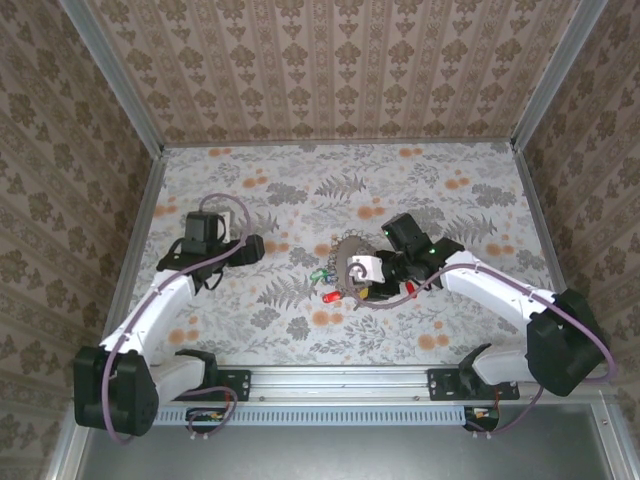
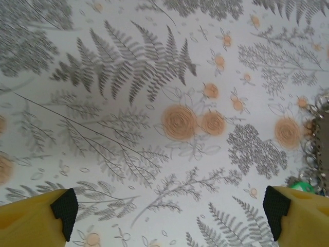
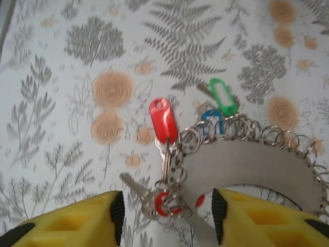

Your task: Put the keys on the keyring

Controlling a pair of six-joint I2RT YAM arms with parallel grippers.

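The keyring [image 3: 247, 164] is a flat brownish-grey loop edged with many small metal rings; it lies at the table's middle [image 1: 350, 252]. Keys with a red [image 3: 163, 120], a green [image 3: 222, 96] and a blue [image 3: 209, 119] plastic head lie at its rim, and a bare key with a red ring [image 3: 163, 203] hangs off a small ring. My right gripper [image 3: 167, 218] is open, its fingers astride that key and the loop's band, and sits over the loop's near side [image 1: 360, 288]. My left gripper [image 2: 169, 216] stands wide open with nothing between its fingers, to the left of the keys [image 1: 258, 248].
The table [image 1: 300, 190] is covered in fern and rose patterned paper, with patterned walls on three sides and a metal rail [image 1: 340, 378] along the near edge. In the left wrist view the loop's rim [image 2: 320, 135] and the green head [image 2: 299, 185] show at the right edge.
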